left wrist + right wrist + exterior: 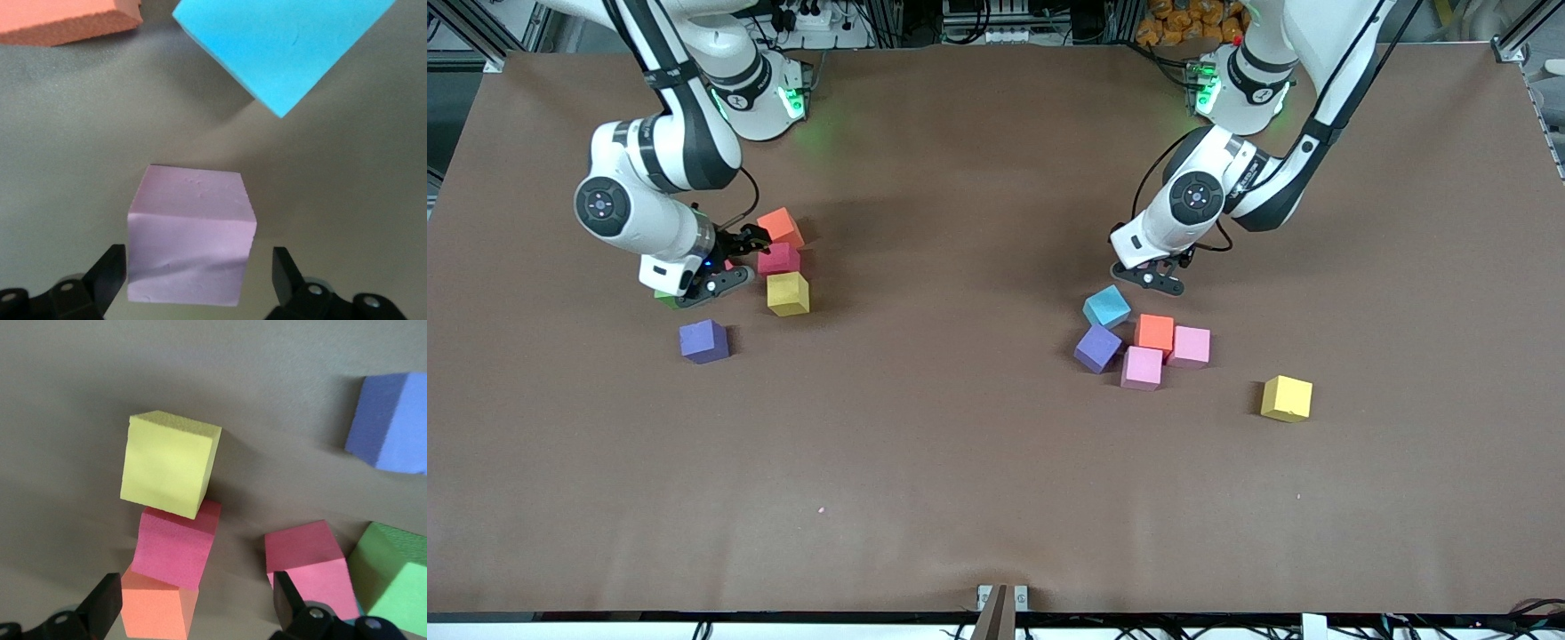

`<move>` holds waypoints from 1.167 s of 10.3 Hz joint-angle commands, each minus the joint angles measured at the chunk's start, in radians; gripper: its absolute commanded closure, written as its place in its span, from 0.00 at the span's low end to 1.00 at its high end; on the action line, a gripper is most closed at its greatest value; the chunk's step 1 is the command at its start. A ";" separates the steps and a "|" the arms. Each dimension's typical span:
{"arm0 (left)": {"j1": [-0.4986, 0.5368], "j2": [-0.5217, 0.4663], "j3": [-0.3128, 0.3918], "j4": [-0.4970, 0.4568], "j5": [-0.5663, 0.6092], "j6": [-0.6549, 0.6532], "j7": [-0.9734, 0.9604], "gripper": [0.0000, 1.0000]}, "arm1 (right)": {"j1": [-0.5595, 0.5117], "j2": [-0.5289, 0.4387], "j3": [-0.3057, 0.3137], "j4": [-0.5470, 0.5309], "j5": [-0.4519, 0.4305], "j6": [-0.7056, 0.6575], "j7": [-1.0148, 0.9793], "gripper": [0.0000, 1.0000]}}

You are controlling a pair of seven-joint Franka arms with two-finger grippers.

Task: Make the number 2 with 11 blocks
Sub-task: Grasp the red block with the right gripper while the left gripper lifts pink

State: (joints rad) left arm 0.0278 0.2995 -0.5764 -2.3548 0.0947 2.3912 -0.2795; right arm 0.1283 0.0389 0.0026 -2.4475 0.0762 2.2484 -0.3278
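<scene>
No 2 anywhere yet. The blocks sit in two loose bunches across the middle band of the front view, one toward each arm's end of the table.

The left gripper (197,259) is down low at the upper edge of its bunch. It's wide open and straddles a pink block (192,220) without holding it. The block looks off-centre in the gap, almost touching one finger with a clear gap to the other. My worry is that closing drags or twists it before the second finger arrives, so it gets picked up crooked. The blue block (287,47) is just beside it and could get bumped on the way up.

The right gripper (197,597) is also open with nothing in it, well above the other bunch. This one looks dicier to me. The orange block (157,613) and red block (175,543) both sit below it and touch each other, and the yellow block (170,463) is pressed against the red one. Closing down there could pinch two at once, or shove the row sideways. Foam squishes too, so a corner grip could pop loose mid-carry.
</scene>
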 commanded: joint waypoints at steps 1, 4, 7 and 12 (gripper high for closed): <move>0.004 0.004 -0.005 -0.012 0.030 0.014 -0.032 0.16 | 0.051 -0.011 -0.006 -0.103 0.014 0.145 0.048 0.00; 0.004 0.010 -0.003 -0.023 0.030 0.014 -0.033 0.40 | 0.057 0.034 -0.006 -0.134 0.016 0.246 0.078 0.00; -0.020 0.000 -0.008 -0.015 0.030 -0.004 -0.142 0.65 | 0.050 0.081 -0.006 -0.140 0.042 0.275 0.122 0.00; -0.100 -0.008 -0.206 0.086 -0.009 -0.096 -0.602 0.65 | 0.054 0.124 -0.006 -0.146 0.051 0.273 0.167 0.00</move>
State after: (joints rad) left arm -0.0765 0.2969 -0.7364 -2.3005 0.0960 2.3293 -0.7937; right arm 0.1818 0.1548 -0.0038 -2.5814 0.1021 2.5088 -0.1668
